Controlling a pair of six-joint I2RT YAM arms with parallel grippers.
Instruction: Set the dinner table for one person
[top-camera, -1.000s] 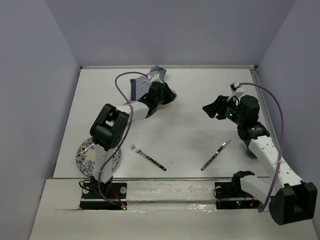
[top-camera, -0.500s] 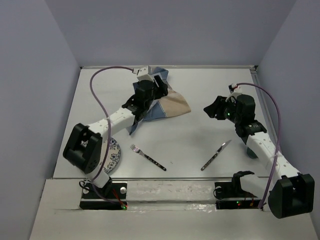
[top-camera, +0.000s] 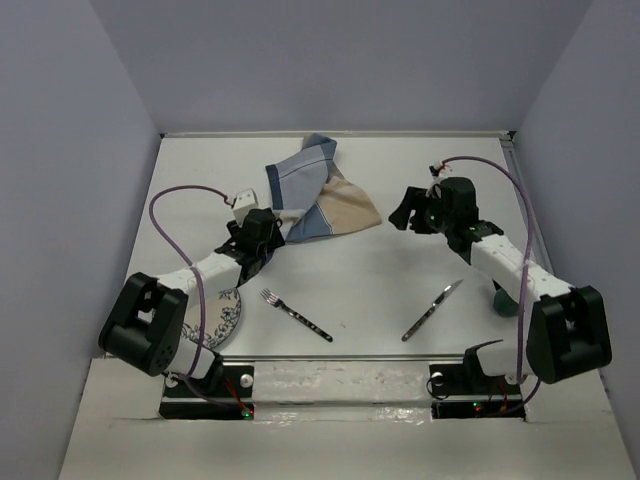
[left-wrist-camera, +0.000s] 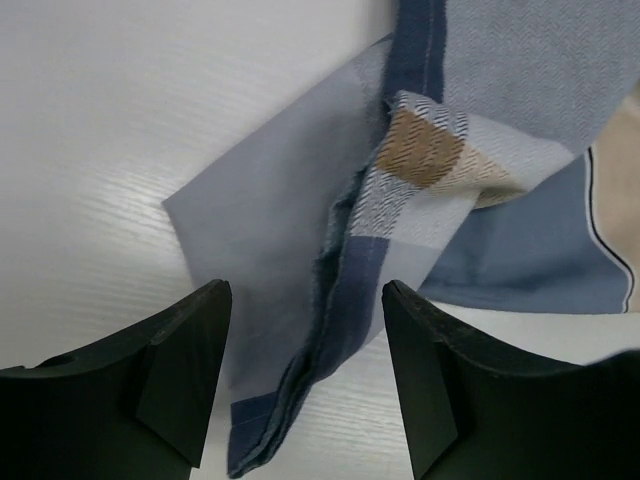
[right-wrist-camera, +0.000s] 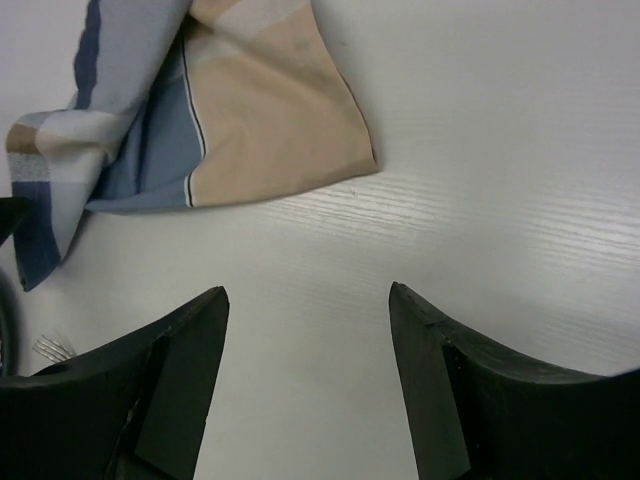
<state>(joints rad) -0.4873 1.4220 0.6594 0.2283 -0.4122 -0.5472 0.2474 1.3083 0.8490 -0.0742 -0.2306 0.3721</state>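
Left gripper (left-wrist-camera: 305, 300) and right gripper (right-wrist-camera: 307, 292), both apart and empty, should pinch the plaid cloth (top-camera: 320, 200) (folded over itself) at its left and right corners and pull flat.

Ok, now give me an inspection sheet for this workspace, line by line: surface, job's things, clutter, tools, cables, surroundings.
Surface: matte white dinner table, metal rail at its edges.
Job's things: plaid cloth rumpled at far centre; fork and knife lying apart near the front; plate front left, partly under the left arm.
Clutter: teal object, mostly hidden behind the right arm.
Tools: left tool open above the cloth's edge; right tool open above bare table.
Cables: purple cables loop free off both arms.
Surroundings: plain grey walls on three sides.
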